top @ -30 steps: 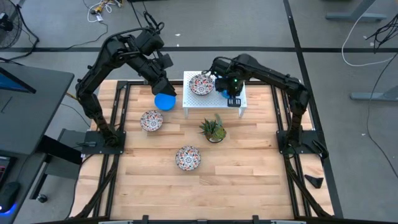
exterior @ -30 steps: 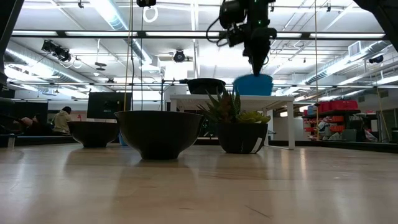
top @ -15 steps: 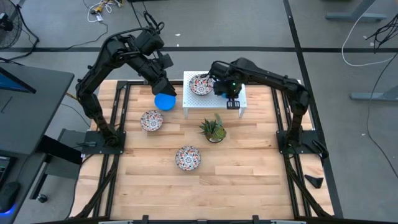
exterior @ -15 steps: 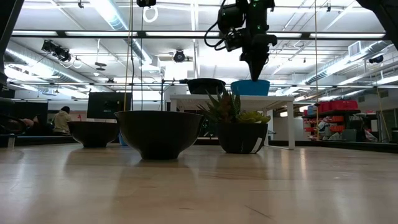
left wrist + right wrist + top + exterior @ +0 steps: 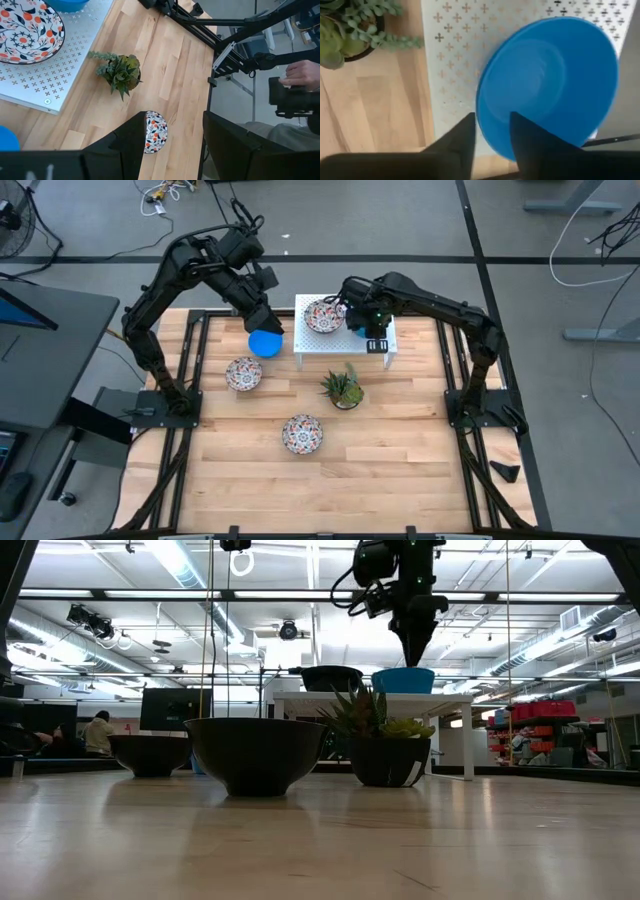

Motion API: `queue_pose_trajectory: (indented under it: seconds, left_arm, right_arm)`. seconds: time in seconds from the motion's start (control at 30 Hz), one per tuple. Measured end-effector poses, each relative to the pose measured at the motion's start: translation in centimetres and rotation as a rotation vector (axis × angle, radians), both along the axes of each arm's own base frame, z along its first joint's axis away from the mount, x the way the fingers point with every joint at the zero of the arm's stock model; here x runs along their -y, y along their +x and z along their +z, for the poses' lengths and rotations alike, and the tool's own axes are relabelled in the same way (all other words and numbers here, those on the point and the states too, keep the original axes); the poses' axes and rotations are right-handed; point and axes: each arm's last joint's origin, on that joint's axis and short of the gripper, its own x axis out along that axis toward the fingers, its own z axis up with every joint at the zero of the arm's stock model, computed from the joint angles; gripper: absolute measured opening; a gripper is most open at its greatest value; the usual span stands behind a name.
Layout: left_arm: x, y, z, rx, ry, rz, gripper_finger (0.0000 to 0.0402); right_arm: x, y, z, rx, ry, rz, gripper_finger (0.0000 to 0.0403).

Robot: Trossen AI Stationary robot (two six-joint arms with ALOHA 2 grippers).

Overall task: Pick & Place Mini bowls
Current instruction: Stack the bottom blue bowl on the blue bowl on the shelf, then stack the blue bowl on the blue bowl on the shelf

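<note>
A bright blue mini bowl (image 5: 550, 85) stands upright on the white perforated stand (image 5: 330, 342), next to a patterned mini bowl (image 5: 323, 315). My right gripper (image 5: 492, 117) is open directly over the blue bowl (image 5: 403, 680). Its fingers stand on either side of the bowl's rim, and their tips (image 5: 413, 655) hover just above it. A second blue mini bowl (image 5: 266, 343) rests on the table left of the stand. My left gripper (image 5: 265, 323) hangs open just beyond it, nothing between its fingers (image 5: 145, 120). Two patterned mini bowls (image 5: 243, 373) (image 5: 302, 434) sit on the table.
A small potted plant (image 5: 343, 387) stands on the table just in front of the stand. A person's hands (image 5: 300, 75) show beyond the table's edge in the left wrist view. Bare wood lies toward the near edge.
My right gripper has come down with the blue bowl and set it on the white stand. It has then opened and let go of the rim. The bowl stays upright on the stand.
</note>
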Motion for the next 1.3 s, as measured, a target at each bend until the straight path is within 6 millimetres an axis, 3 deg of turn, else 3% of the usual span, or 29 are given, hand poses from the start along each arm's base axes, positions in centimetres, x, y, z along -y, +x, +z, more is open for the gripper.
queue_pose_trajectory:
  seconds: [0.27,0.6,0.87,1.03,1.3]
  left_arm:
    - [0.0,0.0,0.0,0.0,-0.001,0.001,0.0202]
    - [-0.3,-0.1,-0.1,-0.048,0.055,0.081,0.0202]
    - [-0.7,-0.2,-0.3,-0.121,0.147,0.215,0.0202]
    - [-1.2,-0.2,-0.6,-0.187,0.251,0.306,0.0202]
    - [-3.8,-0.2,-3.9,-0.38,0.253,0.471,0.0216]
  right_arm:
    - [-0.8,-1.6,4.5,0.153,-0.049,-0.03,0.0193]
    - [-2.5,-3.8,9.5,0.407,0.061,-0.228,0.0205]
    - [-4.0,-5.8,11.1,0.501,0.272,-0.291,0.0204]
    - [-4.6,-6.9,11.9,0.525,0.308,-0.281,0.0204]
    - [-5.1,-8.0,12.7,0.558,0.302,-0.283,0.0204]
